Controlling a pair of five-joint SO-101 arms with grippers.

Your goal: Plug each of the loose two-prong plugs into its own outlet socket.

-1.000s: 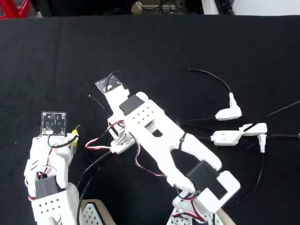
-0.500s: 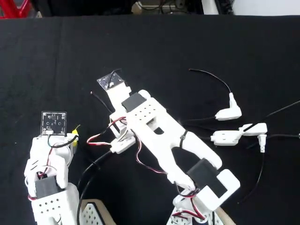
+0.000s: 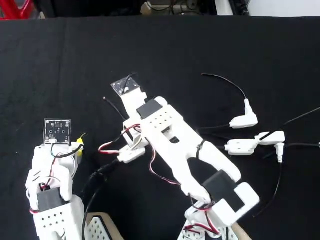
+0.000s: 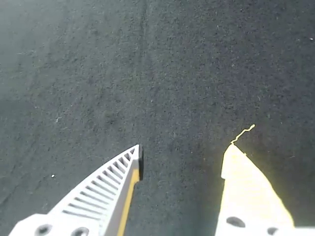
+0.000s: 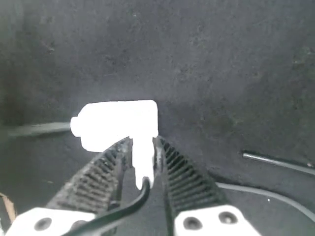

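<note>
My right gripper is shut on a white two-prong plug, pinching its narrow stem. In the high view that plug sits at the tip of the right gripper, left of the table's centre, with a black cord trailing from it. A small square camera board is mounted on my left gripper, at the left. The left gripper stands open over bare cloth. Three more white plugs lie at the right.
Black cords curl from the loose plugs on the right side. Red and white servo wires hang beside the right arm. A black cloth covers the table.
The right arm has shifted a little to the right and farther back, carrying the plug with it. The left arm has not moved.
</note>
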